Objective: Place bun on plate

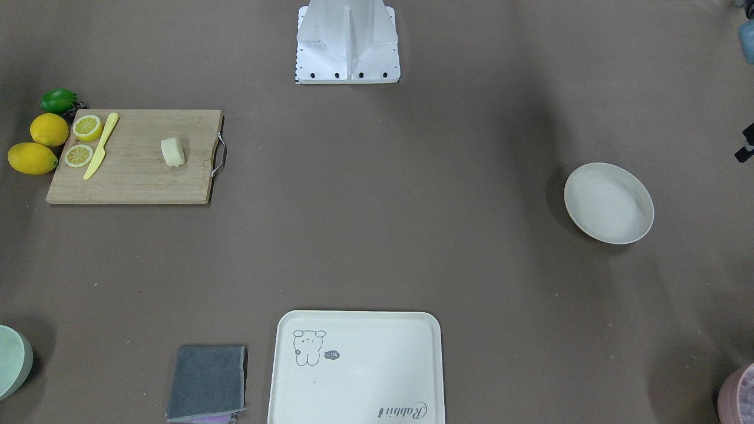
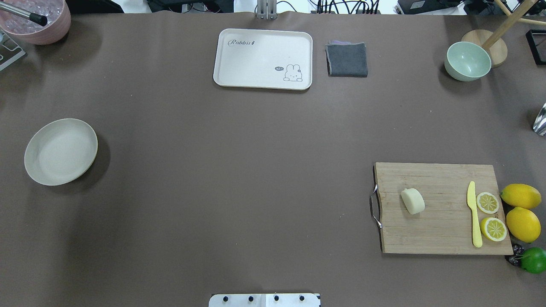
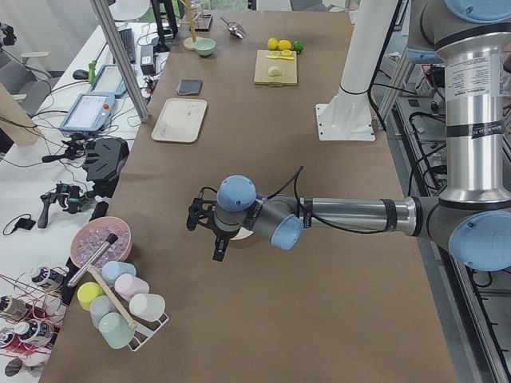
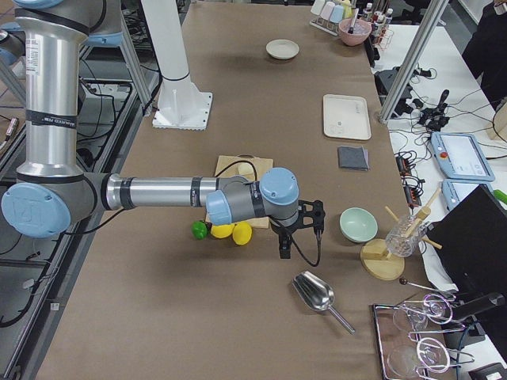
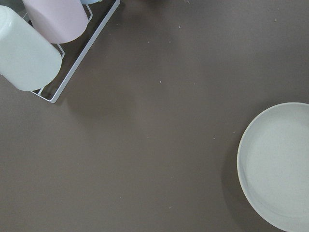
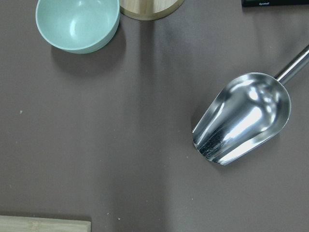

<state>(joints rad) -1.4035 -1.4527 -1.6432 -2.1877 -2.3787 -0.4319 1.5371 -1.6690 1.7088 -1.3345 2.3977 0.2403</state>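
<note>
The bun (image 2: 412, 201) is a pale cream block lying on a wooden cutting board (image 2: 443, 230) at the table's right side, also seen on the board's near end (image 1: 172, 152). The plate (image 2: 60, 151) is an off-white round dish, empty, at the table's left side (image 1: 608, 203). My left gripper (image 3: 204, 234) hangs over the table just beyond the plate, whose rim (image 5: 277, 166) fills the left wrist view's right edge. My right gripper (image 4: 301, 229) hovers past the board near a metal scoop (image 6: 244, 118). Both grippers are open.
On the board lie a yellow knife (image 2: 473, 213) and two lemon halves (image 2: 487, 202); whole lemons (image 2: 521, 196) and a lime (image 2: 533, 260) sit beside it. A cream tray (image 2: 263, 59), grey cloth (image 2: 347, 59) and green bowl (image 2: 467, 61) line the far edge. A cup rack (image 5: 43, 43) stands near the left gripper.
</note>
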